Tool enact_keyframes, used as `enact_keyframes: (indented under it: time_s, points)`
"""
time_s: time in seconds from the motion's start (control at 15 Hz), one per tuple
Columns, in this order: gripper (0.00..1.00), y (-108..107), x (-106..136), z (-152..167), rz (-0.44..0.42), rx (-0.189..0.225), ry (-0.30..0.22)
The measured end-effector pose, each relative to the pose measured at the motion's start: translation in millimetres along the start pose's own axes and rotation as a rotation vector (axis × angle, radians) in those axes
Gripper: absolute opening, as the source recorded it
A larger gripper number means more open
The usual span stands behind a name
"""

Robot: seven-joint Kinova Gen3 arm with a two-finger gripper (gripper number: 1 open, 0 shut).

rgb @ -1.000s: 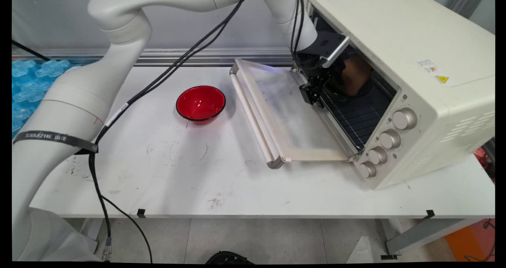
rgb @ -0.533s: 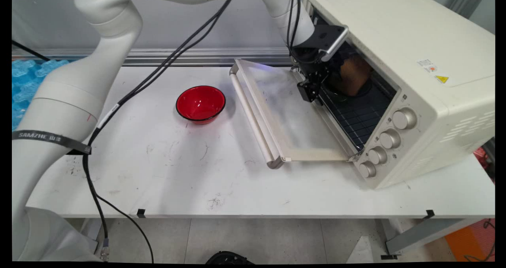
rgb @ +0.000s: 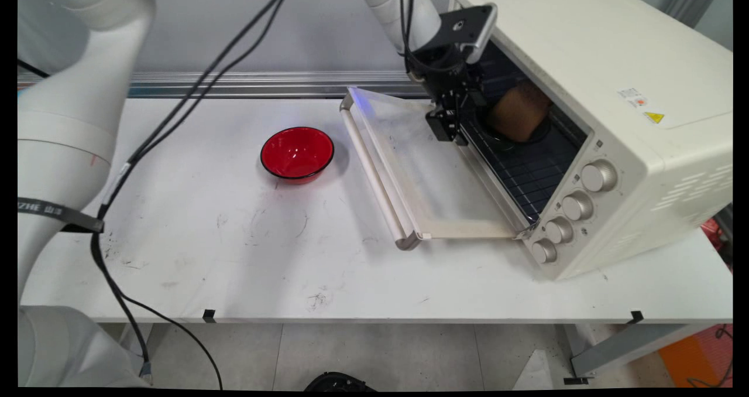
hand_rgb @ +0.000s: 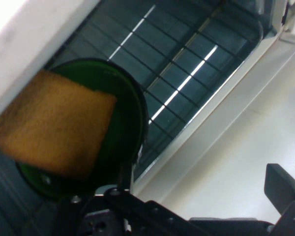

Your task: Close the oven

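Observation:
A cream toaster oven stands at the right of the table with its door folded down flat. Inside, on the wire rack, a dark green plate carries a brown slice of bread. My gripper hangs over the door's hinge edge, just outside the oven mouth, open and empty. In the hand view the bread lies left of the gripper, and one finger sits close to the plate's rim while the other finger is far off to the right.
A red bowl sits on the white table left of the oven door. Several knobs run down the oven's front panel. Black cables hang from the arm across the table's left side.
My gripper has pulled back and up out of the oven mouth toward the left. The plate with the bread has stayed on the rack.

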Motion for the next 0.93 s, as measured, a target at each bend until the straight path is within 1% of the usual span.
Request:
enact_keyframes:
  time_s: [0.47, 0.6, 0.93]
  points:
    - [1.00, 32.0, -5.1, -56.1, -0.272, 0.097, -0.010]
    - [1.00, 40.9, -8.0, -67.3, -0.325, 0.112, -0.016]
    - [1.00, 76.7, -22.7, -104.2, -0.484, 0.152, -0.048]
